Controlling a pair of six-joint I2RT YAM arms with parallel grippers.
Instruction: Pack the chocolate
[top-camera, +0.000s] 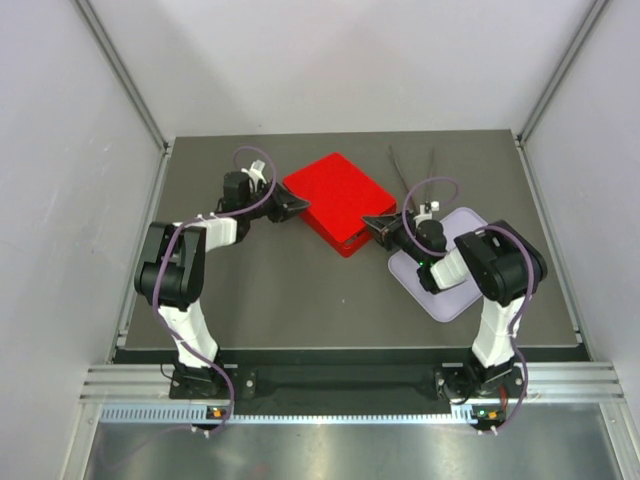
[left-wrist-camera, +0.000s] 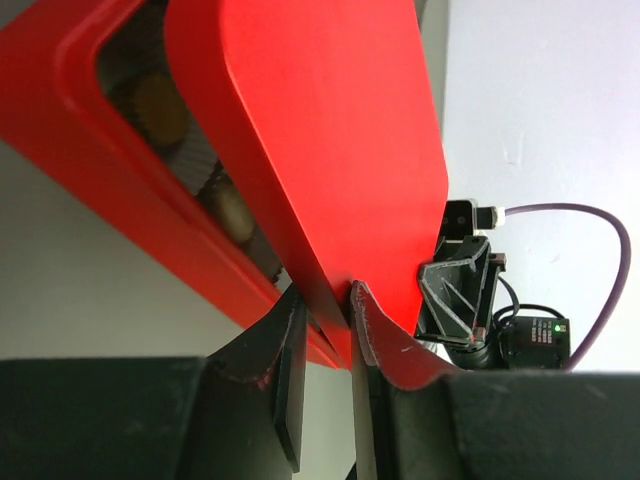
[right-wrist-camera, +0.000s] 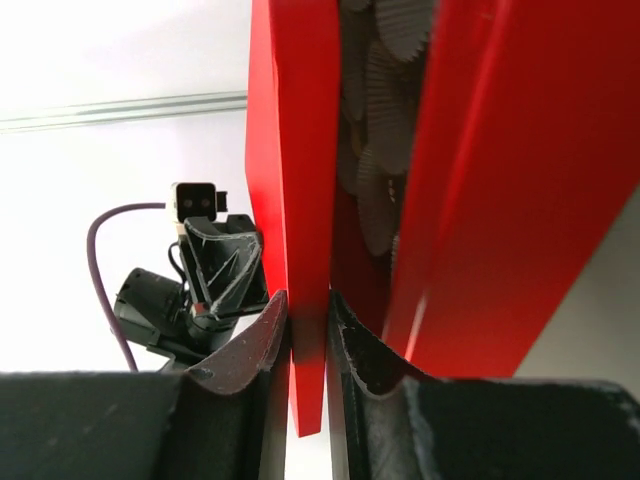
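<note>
Evidently the red lid (left-wrist-camera: 330, 150) is clamped by left pincer (left-wrist-camera: 325, 325) and right pincer (right-wrist-camera: 308, 315), to cover the chocolate (left-wrist-camera: 160, 105) squarely.

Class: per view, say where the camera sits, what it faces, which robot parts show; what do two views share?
Top external: above and behind, looking down at table; both arms show.
Left wrist: on left gripper, facing red lid its fingers pinch.
Right wrist: on right gripper, fingers pinching the same lid.
Shared by wrist views: the lid.
</note>
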